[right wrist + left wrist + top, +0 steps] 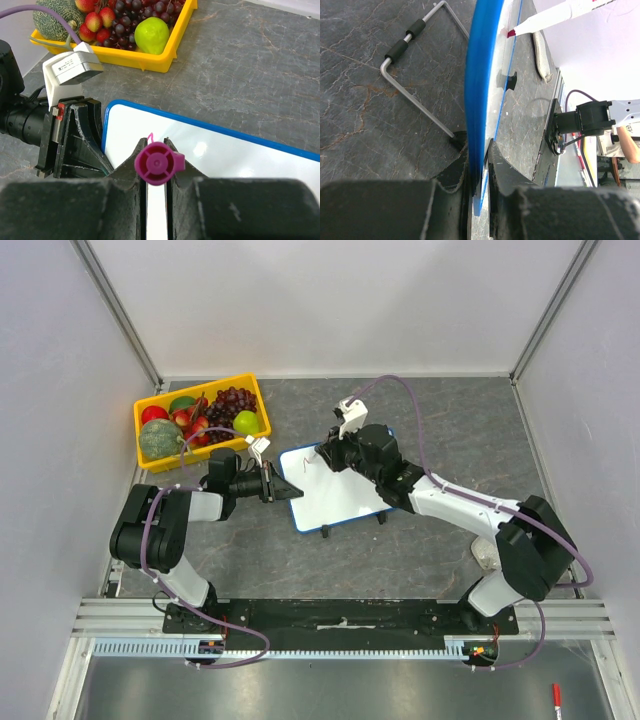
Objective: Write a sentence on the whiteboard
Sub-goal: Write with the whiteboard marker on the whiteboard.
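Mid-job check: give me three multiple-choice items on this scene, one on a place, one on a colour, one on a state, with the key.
1. In the top view, where is the yellow tray relative to the whiteboard?
A. Beyond it, to the left
B. Nearer the arm bases, to the right
C. Underneath it

2. What colour is the whiteboard's frame?
A. Red
B. Blue
C. Black

3. How do the jaws of the left gripper stand?
A. Open above the tray
B. Shut on a piece of fruit
C. Shut on the whiteboard's edge

Key:
1 A: the tray sits up and left of the board, far from the bases.
2 B: a blue rim shows in every view.
3 C: the left wrist view shows the blue frame pinched between them, while the right gripper holds the marker.
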You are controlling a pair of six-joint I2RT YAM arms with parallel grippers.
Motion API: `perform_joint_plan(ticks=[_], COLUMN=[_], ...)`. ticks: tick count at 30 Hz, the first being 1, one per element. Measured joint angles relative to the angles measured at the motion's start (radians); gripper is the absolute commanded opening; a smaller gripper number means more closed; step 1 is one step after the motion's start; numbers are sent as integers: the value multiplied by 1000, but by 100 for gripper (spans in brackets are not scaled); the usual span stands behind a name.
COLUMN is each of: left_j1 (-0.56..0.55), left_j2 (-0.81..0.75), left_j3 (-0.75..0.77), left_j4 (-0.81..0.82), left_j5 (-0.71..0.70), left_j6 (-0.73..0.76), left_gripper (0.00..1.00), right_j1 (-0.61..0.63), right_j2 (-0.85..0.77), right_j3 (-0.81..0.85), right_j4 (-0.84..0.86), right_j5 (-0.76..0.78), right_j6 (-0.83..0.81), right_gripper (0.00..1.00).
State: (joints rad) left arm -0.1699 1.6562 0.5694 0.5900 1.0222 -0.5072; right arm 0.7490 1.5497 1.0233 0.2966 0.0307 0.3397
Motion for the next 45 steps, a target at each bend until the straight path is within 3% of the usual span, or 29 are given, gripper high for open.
perform_joint_plan(ticks=[26,45], left_j1=[0,0], left_j2=[0,0], left_j3=[0,0], left_j4=[-1,0], left_j5=[0,1], left_j6=[0,0], left_gripper=[2,2], right_j1=[0,0], right_j2=[-39,-5], right_j3=[-50,30], right_j4=[-19,-51], right_j5=[-2,55], right_j6=[-6,-14], right_gripper=[0,0])
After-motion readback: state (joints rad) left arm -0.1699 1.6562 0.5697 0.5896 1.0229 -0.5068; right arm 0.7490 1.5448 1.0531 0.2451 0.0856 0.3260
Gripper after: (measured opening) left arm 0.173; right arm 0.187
